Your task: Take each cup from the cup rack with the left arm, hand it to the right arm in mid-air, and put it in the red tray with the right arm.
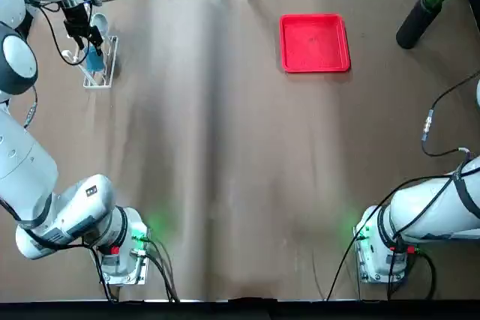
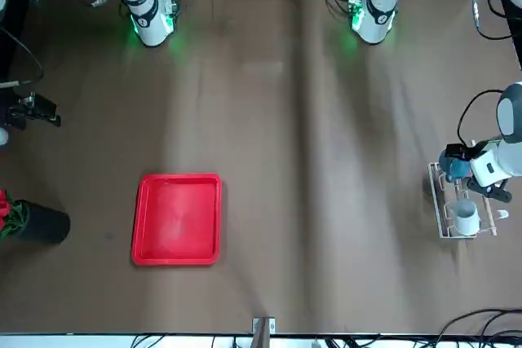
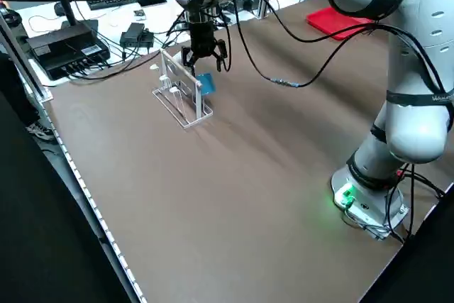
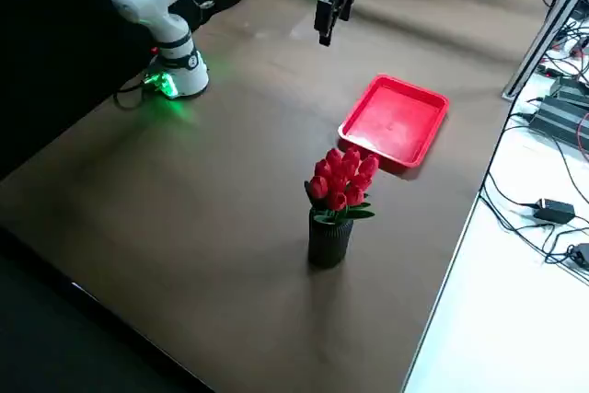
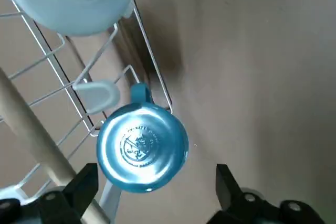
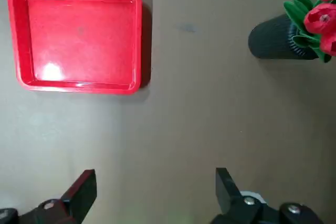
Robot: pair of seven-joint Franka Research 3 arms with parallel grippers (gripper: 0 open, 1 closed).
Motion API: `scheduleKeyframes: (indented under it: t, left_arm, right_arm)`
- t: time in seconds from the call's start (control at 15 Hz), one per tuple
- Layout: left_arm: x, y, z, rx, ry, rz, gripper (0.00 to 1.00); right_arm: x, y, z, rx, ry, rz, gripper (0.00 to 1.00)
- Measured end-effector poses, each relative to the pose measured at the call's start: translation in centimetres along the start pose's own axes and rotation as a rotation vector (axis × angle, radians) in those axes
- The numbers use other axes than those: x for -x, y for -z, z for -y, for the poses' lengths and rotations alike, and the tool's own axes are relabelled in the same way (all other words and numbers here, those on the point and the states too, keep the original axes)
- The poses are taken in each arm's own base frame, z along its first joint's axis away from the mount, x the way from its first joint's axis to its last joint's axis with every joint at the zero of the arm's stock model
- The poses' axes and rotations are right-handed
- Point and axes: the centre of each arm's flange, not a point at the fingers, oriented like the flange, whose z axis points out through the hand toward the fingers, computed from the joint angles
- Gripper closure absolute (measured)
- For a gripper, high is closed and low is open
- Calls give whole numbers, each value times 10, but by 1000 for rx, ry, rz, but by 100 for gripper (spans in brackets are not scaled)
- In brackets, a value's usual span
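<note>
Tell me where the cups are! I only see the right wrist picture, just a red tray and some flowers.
Observer: Both cups sit on the cup rack, at the robot's far left corner of the table.
Operator: What colours are they?
Observer: One blue cup and one white cup.
Operator: Is the other arm grabbing one?
Observer: Not yet. The left gripper hangs over the blue cup with its fingers open.
</note>
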Motion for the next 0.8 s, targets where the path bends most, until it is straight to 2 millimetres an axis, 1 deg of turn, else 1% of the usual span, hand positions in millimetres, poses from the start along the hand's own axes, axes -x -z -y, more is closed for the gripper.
scheduleKeyframes:
  t: [0.07, 0.4, 0.8]
  left_arm:
    - [-2, -3, 0, 1, -1, 0, 1]
    - [-3, -9, 1, -6, -7, 6, 1]
    - [-5, -13, 2, -27, -20, 17, 1]
  right_arm:
    - [0, -1, 0, 0, 1, -1, 0]
    - [-1, -2, 0, 0, 1, -2, 0]
    - [-2, -8, 1, 0, 1, 1, 0]
